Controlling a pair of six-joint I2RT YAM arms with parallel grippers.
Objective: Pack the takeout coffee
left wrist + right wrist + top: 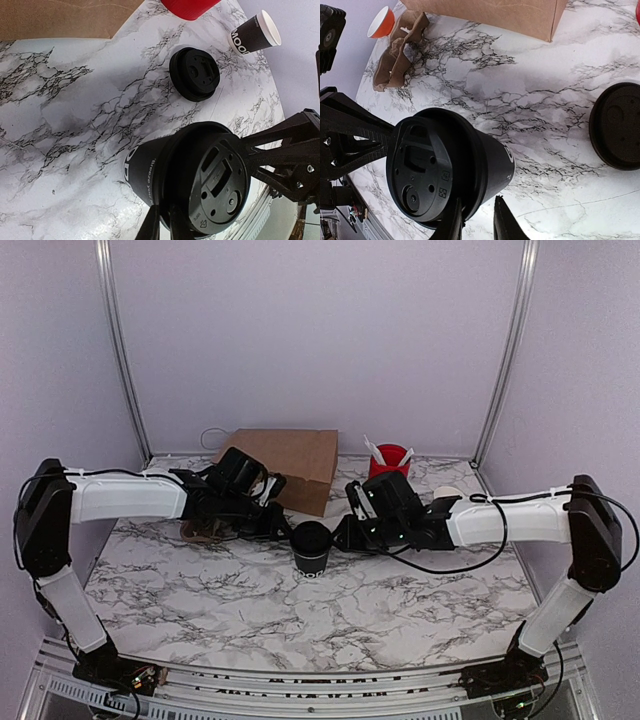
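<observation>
The takeout coffee [312,548] stands upright on the marble surface [300,625], just in front of the brown paper bag [295,458] and between both tools; the left tool [165,226] is clamped on the rim of its black plastic lid [215,185]; the right tool [479,224] straddles that rim, fingers apart; the white lettering low on its black paper side shows only partly and is unreadable.

Near half of the white marbled bench [300,630] lies open; at centre a lidded black paper cup [312,546] stands hemmed between left claw [162,216] and right claw [477,201]; a flat brown paper bag [292,462] and tall red cup [388,460] block the far side.
</observation>
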